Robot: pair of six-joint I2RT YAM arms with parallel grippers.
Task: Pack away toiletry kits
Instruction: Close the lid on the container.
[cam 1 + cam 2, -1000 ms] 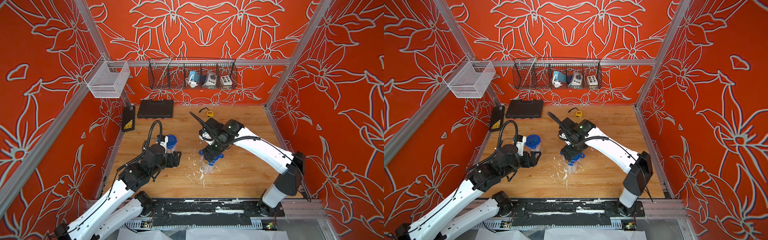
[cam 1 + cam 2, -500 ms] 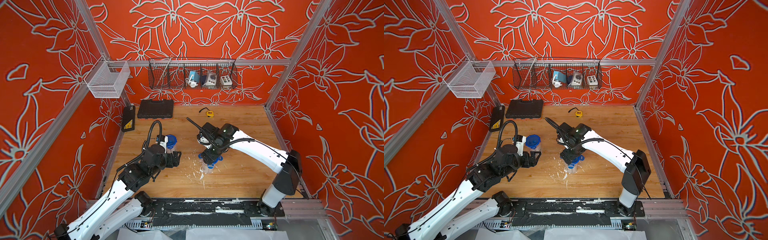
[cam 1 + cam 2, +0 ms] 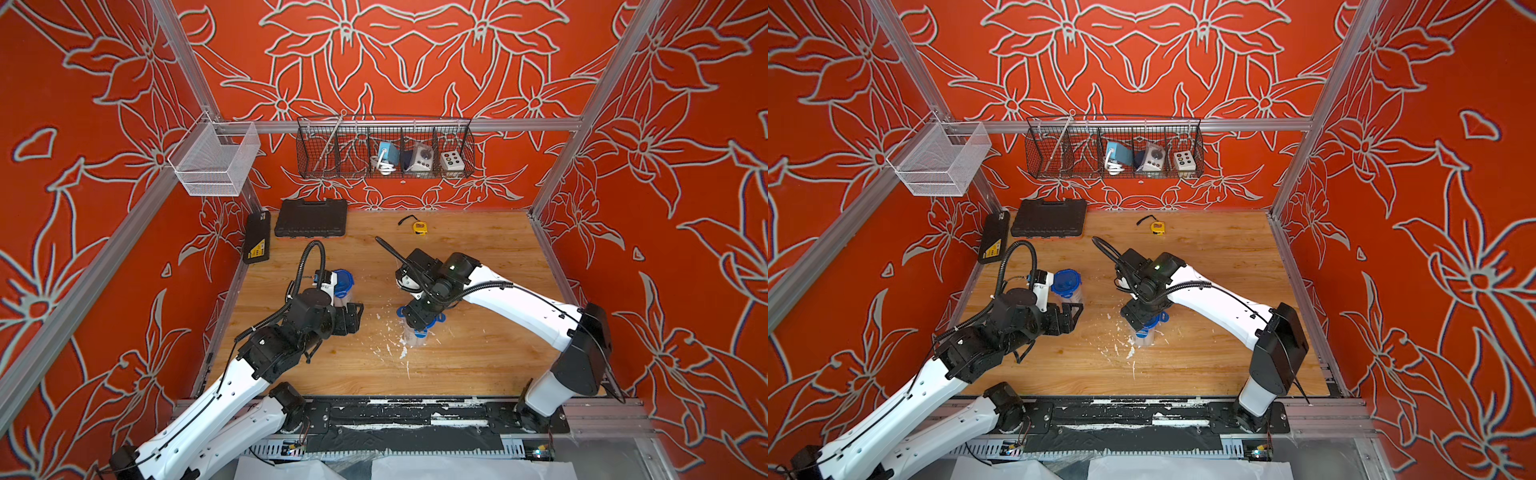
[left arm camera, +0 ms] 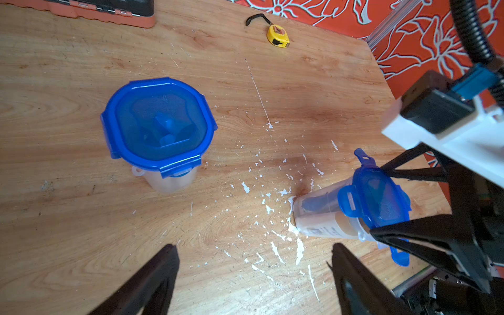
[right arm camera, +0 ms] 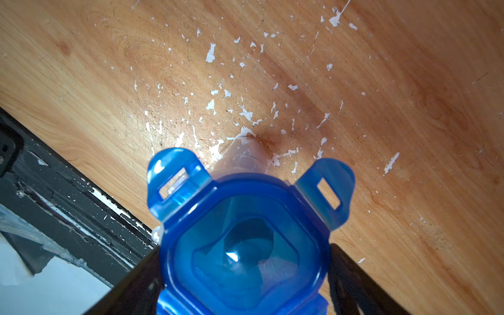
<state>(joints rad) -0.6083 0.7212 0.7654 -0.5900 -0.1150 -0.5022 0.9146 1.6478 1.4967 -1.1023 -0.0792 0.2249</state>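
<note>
Two clear tubs with blue lids stand on the wooden table. The left tub [image 3: 343, 283] [image 3: 1066, 283] [image 4: 158, 122] has its tabs clipped down, and blue items show through the lid. My left gripper [image 3: 353, 316] [image 3: 1073, 313] [image 4: 253, 245] hangs open and empty in front of it, over bare wood. The right tub [image 3: 417, 334] [image 3: 1146, 334] [image 4: 373, 201] [image 5: 245, 245] holds a white labelled bottle [image 4: 321, 227], and its lid tabs flare outward. My right gripper [image 3: 419, 320] [image 3: 1144, 318] [image 5: 244, 248] points down over this lid, gripping it by its rim.
Two black tool cases [image 3: 311, 218] [image 3: 256, 237] lie at the back left. A yellow tape measure [image 3: 419, 227] sits near the back wall. A black wire basket [image 3: 384, 149] and a white mesh basket [image 3: 214, 164] hang above. White scraped flecks [image 3: 390, 345] mark the table's middle.
My right wrist has shifted slightly left and come lower with the right tub's lid. The left arm and both tubs have stayed put.
</note>
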